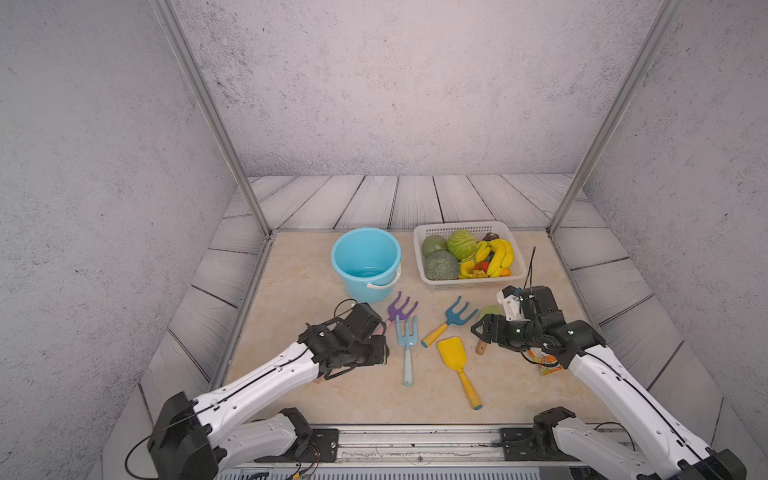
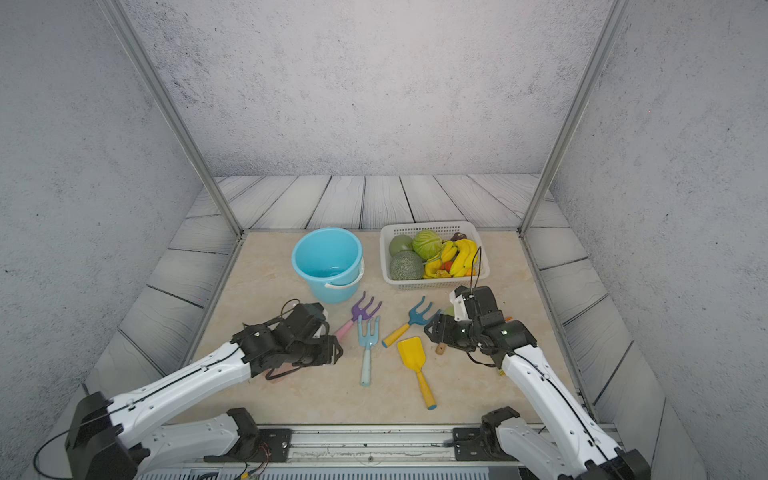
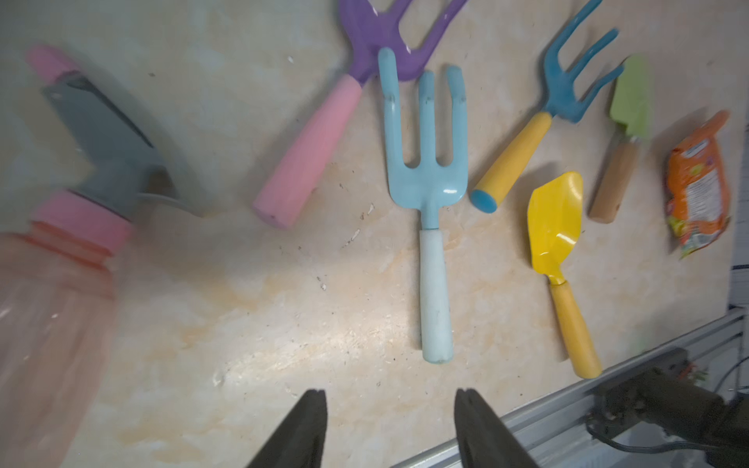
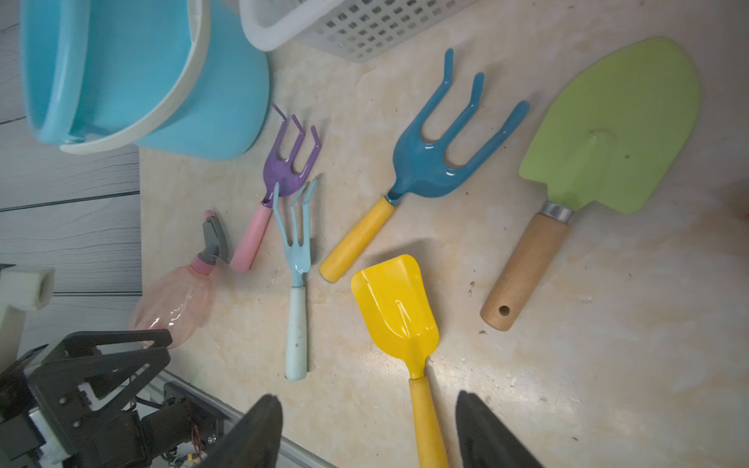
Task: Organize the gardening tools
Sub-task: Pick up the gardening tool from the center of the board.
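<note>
Several gardening tools lie side by side on the beige table. They are a purple fork [image 1: 401, 309] with a pink handle, a light-blue fork [image 1: 406, 345], a blue fork [image 1: 457, 318] with a yellow handle and a yellow shovel [image 1: 453, 353]. A green trowel [image 4: 608, 133] with a wooden handle lies furthest right. A pink spray bottle [image 3: 60, 283] lies on its side under my left arm. My left gripper [image 3: 391, 395] hovers open near the light-blue fork's handle, holding nothing. My right gripper [image 4: 369, 399] is open above the trowel's handle, and partly hides the trowel in both top views.
A light-blue bucket [image 1: 365, 257] stands behind the forks. Beside it is a white basket [image 1: 469, 284] of fruit and vegetables. An orange snack packet [image 1: 544, 363] lies under my right arm. A metal rail [image 1: 415, 440] runs along the table's front edge.
</note>
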Controlling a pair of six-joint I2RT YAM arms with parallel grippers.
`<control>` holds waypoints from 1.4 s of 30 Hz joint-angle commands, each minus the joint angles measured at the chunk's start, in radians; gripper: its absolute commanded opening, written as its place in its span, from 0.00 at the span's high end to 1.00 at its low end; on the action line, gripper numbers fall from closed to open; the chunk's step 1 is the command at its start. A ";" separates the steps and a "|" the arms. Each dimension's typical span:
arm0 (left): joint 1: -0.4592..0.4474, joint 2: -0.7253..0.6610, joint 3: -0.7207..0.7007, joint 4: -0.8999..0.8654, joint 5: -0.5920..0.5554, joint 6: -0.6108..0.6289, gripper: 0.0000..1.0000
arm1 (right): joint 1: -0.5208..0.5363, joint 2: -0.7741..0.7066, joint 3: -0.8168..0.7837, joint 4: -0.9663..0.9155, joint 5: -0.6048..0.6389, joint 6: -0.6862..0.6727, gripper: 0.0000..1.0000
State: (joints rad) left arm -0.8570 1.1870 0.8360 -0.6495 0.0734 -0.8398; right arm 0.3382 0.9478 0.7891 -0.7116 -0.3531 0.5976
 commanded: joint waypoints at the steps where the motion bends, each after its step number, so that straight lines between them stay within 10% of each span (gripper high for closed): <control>1: -0.044 0.118 0.087 0.008 -0.077 -0.021 0.48 | 0.007 -0.045 -0.020 -0.029 0.058 -0.008 0.27; 27: -0.097 0.684 0.397 -0.069 -0.065 0.032 0.61 | 0.009 -0.063 -0.179 0.060 0.046 0.033 0.27; 42: -0.097 0.681 0.405 -0.067 -0.047 0.050 0.95 | 0.010 -0.083 -0.181 0.058 0.069 0.048 0.27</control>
State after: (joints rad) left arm -0.9512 1.8915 1.2243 -0.6918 0.0303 -0.8078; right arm 0.3439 0.8810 0.6155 -0.6537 -0.3038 0.6376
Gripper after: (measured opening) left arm 0.230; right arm 0.727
